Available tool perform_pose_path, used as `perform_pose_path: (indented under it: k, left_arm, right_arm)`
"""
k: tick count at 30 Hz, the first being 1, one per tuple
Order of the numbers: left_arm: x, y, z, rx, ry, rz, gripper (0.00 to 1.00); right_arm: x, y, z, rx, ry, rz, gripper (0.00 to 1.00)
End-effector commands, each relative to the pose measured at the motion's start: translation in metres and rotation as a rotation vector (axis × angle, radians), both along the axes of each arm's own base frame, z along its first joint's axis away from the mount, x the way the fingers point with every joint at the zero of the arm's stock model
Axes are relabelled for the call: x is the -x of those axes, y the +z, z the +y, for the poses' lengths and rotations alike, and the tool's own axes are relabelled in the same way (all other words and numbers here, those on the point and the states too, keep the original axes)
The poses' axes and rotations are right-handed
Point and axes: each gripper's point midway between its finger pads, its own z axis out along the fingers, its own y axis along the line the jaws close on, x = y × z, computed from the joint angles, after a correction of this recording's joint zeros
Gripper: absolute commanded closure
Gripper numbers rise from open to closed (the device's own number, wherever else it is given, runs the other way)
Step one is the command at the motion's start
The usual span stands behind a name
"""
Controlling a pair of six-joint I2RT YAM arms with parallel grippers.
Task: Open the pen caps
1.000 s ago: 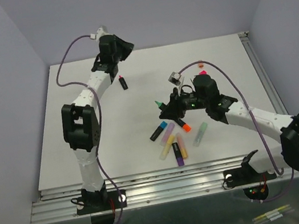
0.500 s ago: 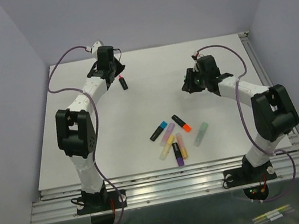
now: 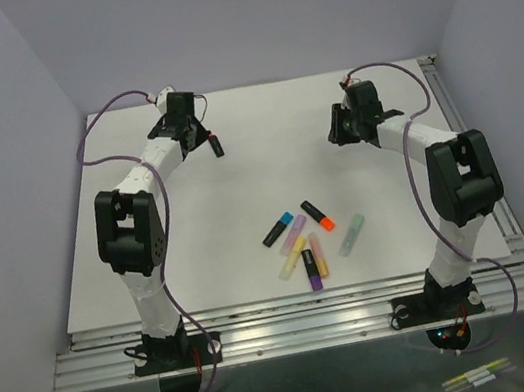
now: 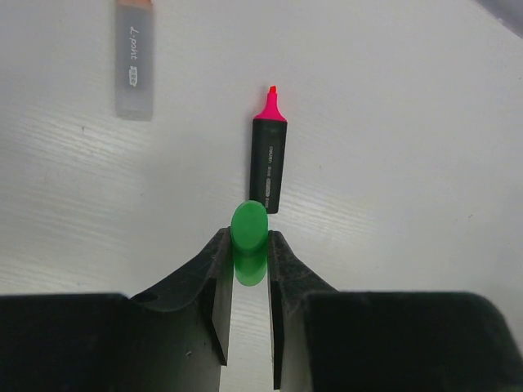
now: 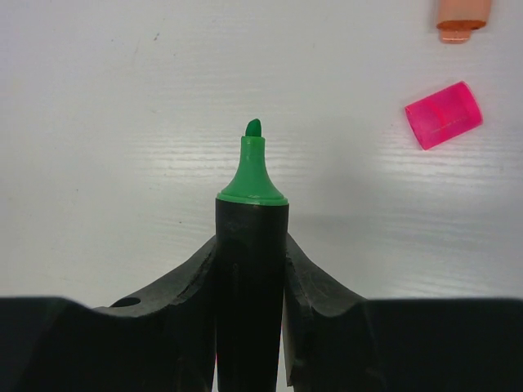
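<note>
Near the surface's [image 4: 409, 122] back edge, the left pincer [image 4: 248, 249] clamps a green cap [image 4: 249, 227]. The right pincer [image 5: 251, 245] grips an uncapped green pen [image 5: 251, 192], with a pink cap [image 5: 443, 114] lying near it.

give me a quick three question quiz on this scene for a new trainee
1. True or false: the left gripper is shut on a green cap.
2. What does the right gripper hold?
A. a pink cap
B. an uncapped green highlighter
C. nothing
3. Fill the gap: the pink-tipped black highlighter lying just beyond the left gripper has its cap ____ (on or off).
Key: 1 true; 2 B; 3 off
</note>
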Motion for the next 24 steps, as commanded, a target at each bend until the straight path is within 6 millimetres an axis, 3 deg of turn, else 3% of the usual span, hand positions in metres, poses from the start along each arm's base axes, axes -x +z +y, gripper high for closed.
perform_pose_path:
  k: [1,8,10,12,16,18,19,20,24]
  left_arm:
    - [0.005,0.006,-0.003,0.000,-0.032,-0.015,1.00]
    - [0.013,0.001,-0.001,0.004,-0.035,-0.003,1.00]
    - [0.015,0.001,-0.003,0.011,-0.041,-0.005,1.00]
    - [0.020,-0.002,-0.003,0.014,-0.045,0.002,1.00]
    - [0.027,0.002,-0.001,0.023,-0.043,-0.005,1.00]
    - [0.032,0.004,-0.001,0.032,-0.047,-0.012,1.00]
    - [0.035,0.002,-0.001,0.035,-0.048,-0.009,1.00]
    - [0.036,0.004,-0.001,0.038,-0.047,-0.012,1.00]
    - [0.045,0.011,0.000,0.050,-0.050,-0.027,1.00]
  right_arm:
    - [-0.018,0.021,0.031,-0.099,0.091,-0.047,0.94]
    - [-0.031,0.032,0.074,-0.155,0.142,-0.080,0.92]
    - [-0.032,0.034,0.097,-0.166,0.176,-0.080,0.92]
    - [-0.031,0.024,0.114,-0.168,0.175,-0.053,0.91]
    - [-0.038,0.024,0.135,-0.207,0.113,-0.031,0.88]
    - [-0.041,0.023,0.155,-0.224,0.114,-0.021,0.88]
    - [-0.042,0.012,0.161,-0.217,0.099,-0.004,0.87]
    - [-0.042,0.020,0.169,-0.223,0.113,-0.017,0.87]
    - [-0.052,0.017,0.205,-0.252,0.139,-0.025,0.87]
